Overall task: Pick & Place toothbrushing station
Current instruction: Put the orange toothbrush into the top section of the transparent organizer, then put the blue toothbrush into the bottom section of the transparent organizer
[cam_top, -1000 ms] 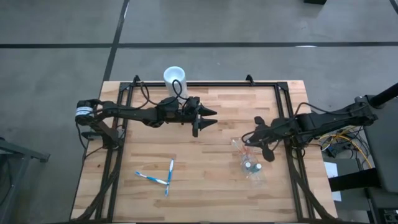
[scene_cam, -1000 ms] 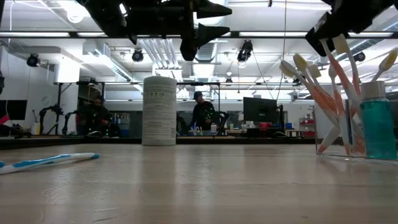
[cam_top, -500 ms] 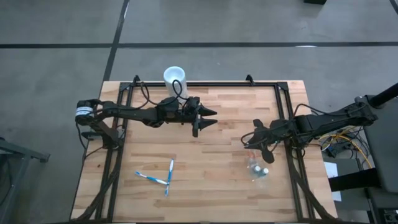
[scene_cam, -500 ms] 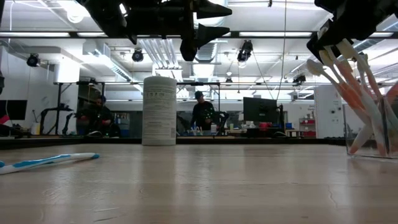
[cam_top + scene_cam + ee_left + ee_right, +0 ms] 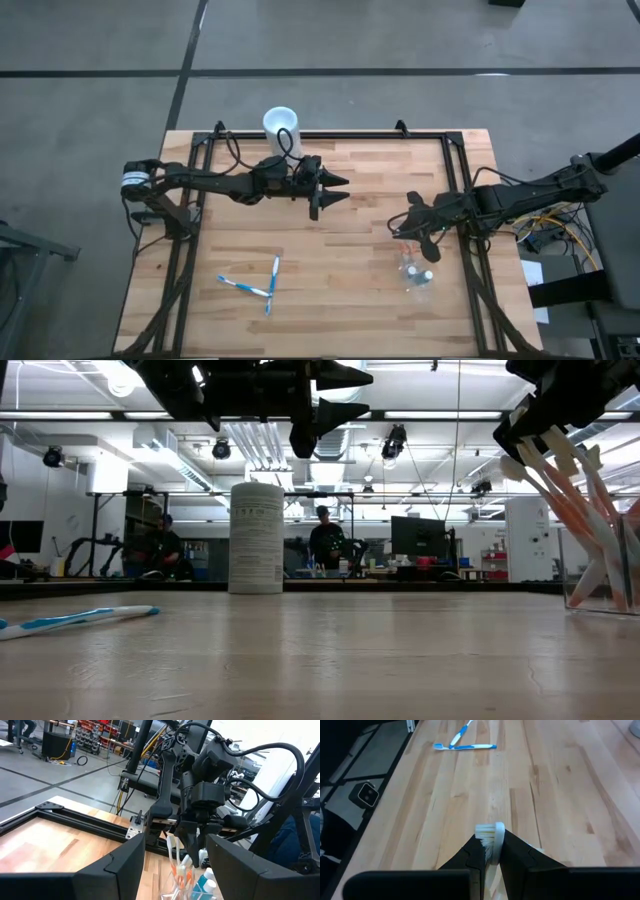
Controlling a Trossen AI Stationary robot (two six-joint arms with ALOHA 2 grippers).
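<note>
Wooden table, right arm's fingers clenched on a toothbrush above clear cup, left arm's fingers released mid-table.

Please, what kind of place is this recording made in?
Probably a robotics lab or workshop hall: a wooden table with two mounted arms, equipment racks on a concrete floor, and people at workstations under strip lights.

Even, bright overhead lighting; ceiling strip lights glared in low view. Shadows on table were soft, faint. Near fingers in wrist views looked blurred, dark.
</note>
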